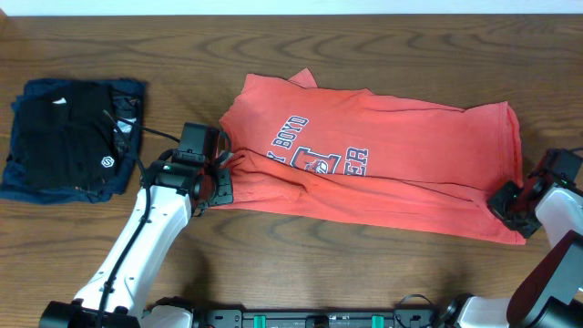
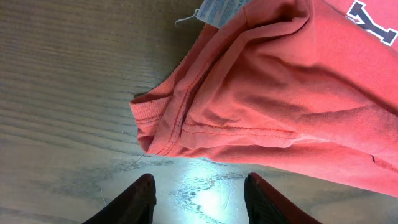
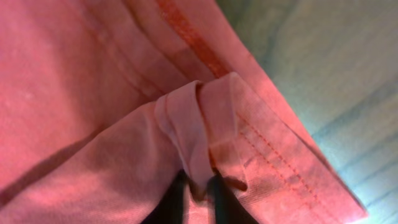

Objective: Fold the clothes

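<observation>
The coral-red T-shirt (image 1: 383,159) lies across the middle of the table, folded lengthwise, with its white-and-navy lettering (image 1: 314,150) facing up. My left gripper (image 1: 221,175) is open and empty at the shirt's left end; in the left wrist view its fingers (image 2: 199,193) hover over bare wood just short of the bunched collar and hem (image 2: 186,118). My right gripper (image 1: 510,202) is at the shirt's lower right corner. In the right wrist view its fingers (image 3: 198,190) are shut on a pinched fold of the red fabric (image 3: 199,124).
A folded black garment with a small white logo (image 1: 68,137) lies on a folded navy-blue garment (image 1: 23,178) at the far left. A white care label (image 2: 217,9) pokes out of the shirt's left end.
</observation>
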Tool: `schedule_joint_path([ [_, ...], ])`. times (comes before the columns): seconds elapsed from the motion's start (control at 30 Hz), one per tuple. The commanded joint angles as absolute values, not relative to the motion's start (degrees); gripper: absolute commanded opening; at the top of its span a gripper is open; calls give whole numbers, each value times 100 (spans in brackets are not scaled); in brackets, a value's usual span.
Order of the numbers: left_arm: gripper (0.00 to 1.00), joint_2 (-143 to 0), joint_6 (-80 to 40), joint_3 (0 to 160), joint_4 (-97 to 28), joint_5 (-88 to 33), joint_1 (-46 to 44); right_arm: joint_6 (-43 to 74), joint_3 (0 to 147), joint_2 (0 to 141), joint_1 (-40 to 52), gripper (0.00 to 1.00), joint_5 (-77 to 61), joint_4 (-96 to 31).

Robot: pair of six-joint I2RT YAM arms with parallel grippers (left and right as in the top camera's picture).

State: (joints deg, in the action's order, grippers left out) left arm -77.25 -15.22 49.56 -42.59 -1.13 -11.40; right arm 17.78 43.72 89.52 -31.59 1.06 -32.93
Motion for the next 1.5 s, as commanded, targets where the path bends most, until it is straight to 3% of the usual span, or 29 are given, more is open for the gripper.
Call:
schedule_joint_path([
  [0.0, 48, -7710, -1535, 4971, -4278, -108, -1120, 1820, 4348, 8991, -3225, 1, 141, -3271],
  [0.3, 49, -7710, -1533, 4971, -4187, -108, -1120, 1874, 4825, 8984, -3240, 2, -419, -2884],
  [0.43, 48, -7708, -1533, 4971, -4080, -108, -1120, 1907, 4923, 8984, -3240, 32, -414, -2228],
  [0.47, 49, -7708, -1533, 4971, -4064, -108, -1120, 1907, 4923, 8984, -3240, 33, -412, -2167],
  [0.67, 49, -7708, -1525, 4971, -3861, -108, -1122, 1907, 4921, 8984, -3234, 29, -460, -2630],
  [1.0, 49, -7708, -1511, 4971, -3072, -349, -1133, 1382, 4917, 8984, -3229, 22, -805, -4466],
  [1.47, 49, -7708, -1511, 4971, -3223, -666, -1131, 1387, 4519, 8993, -3229, 23, -753, -4340],
])
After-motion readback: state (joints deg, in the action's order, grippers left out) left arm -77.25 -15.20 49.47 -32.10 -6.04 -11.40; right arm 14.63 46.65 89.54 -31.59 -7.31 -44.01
